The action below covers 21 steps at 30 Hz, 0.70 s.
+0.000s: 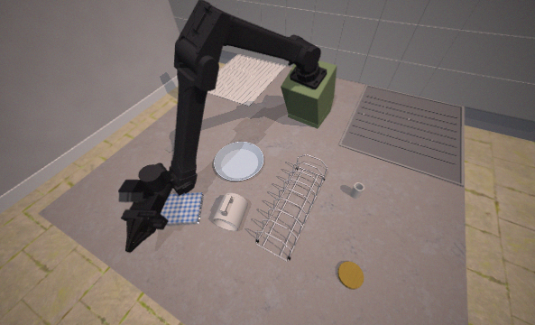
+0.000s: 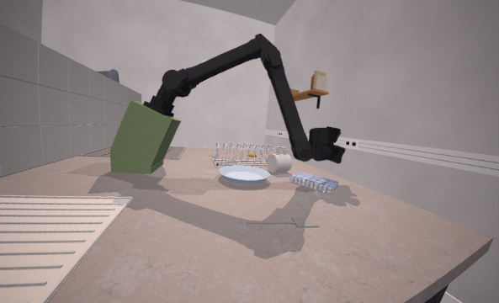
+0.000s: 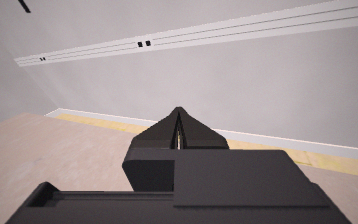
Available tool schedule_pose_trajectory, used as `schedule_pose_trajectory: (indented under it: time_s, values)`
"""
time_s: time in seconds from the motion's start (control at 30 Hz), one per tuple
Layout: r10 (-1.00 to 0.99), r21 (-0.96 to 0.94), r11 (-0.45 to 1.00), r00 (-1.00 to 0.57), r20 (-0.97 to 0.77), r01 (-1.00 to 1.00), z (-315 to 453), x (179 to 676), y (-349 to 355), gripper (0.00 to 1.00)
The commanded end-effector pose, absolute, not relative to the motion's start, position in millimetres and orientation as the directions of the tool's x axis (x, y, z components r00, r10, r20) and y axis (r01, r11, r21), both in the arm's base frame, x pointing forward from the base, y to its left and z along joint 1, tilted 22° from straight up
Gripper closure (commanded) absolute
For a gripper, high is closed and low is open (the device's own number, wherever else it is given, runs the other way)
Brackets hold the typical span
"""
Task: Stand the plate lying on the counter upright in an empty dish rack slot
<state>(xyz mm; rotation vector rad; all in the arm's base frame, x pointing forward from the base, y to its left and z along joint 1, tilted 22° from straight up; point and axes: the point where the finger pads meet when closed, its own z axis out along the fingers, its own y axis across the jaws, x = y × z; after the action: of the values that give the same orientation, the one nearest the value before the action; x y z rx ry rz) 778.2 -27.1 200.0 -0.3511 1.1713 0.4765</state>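
Near the centre of the top view, the plate [image 1: 238, 161] is seen lying flat on the bench [image 1: 384, 235], its pale blue rim facing up. Just to its lower right the wire dish rack [image 1: 290, 205] is stood on the bench, its slots unoccupied; plate and rack are near each other but not touching. A cream mug [image 1: 229, 211] is laid on its side between the rack and a blue-checked cloth [image 1: 183, 208], directly below the plate in the frame.

At the lower left of the top view the black gripper [image 1: 131, 246] is held out beyond the cloth, well apart from the plate — its fingers are pressed together to a point and nothing is grasped between them. In the wrist view the same closed fingers are seen meeting in a thin seam, aimed toward the grey wall and its pale skirting. In the exterior view the gripper [image 2: 339, 155] is shown raised above the cloth [image 2: 314, 182], clear of the bench surface.

The arm is mounted on a green pedestal [image 1: 304, 105] at the upper middle of the top view. A small grey cup [image 1: 357, 190] is set to the right of the rack, and a round yellow disc [image 1: 351, 274] is lying toward the lower right. Two ribbed draining mats — a grey one [image 1: 407, 131] at upper right and a cream one [image 1: 246, 78] at upper centre — are laid on the bench.
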Motion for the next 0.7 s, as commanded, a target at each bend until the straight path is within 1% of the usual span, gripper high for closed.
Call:
schedule_pose_trajectory:
  time_s: [0.0,0.53,0.57,0.67]
  values:
    - [0.171,-0.026,0.849,0.321,-0.932,-0.528,208,778,-28,1.00]
    - [0.171,-0.026,0.849,0.321,-0.932,-0.528,208,778,-28,1.00]
    - [0.168,-0.039,0.849,0.338,-0.926,-0.527,216,780,-28,0.00]
    - [0.157,-0.042,0.853,0.334,-0.929,-0.519,225,777,-28,0.00]
